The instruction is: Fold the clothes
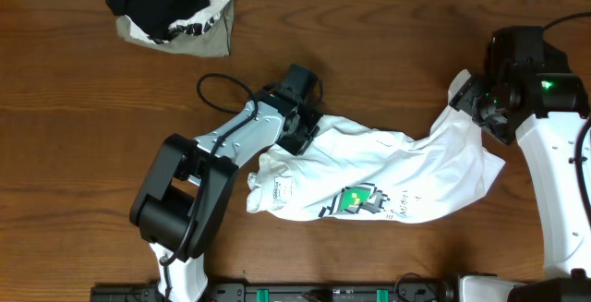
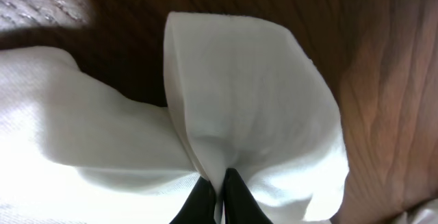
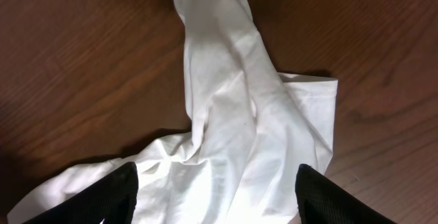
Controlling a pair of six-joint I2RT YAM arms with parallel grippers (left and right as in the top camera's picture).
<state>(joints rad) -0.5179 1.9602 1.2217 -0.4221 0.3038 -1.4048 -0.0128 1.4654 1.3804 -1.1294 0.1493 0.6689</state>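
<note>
White shirt (image 1: 388, 159) pinched by left gripper (image 1: 300, 134)

Shirt rumpled on worktop (image 1: 92, 108). Fold at its left end clamped in the left gripper. The right gripper (image 1: 482, 106) over its right end, jaws wide apart. Other clothes in a pile (image 1: 175, 11), well beyond the shirt's left end.

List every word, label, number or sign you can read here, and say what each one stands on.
No text reads clearly.
On the white T-shirt: small dark marks beside the green and black print, too small to read.
On its small label: too small to read.
On the pile of clothes: black print on white cloth, too blurred to read.
</note>
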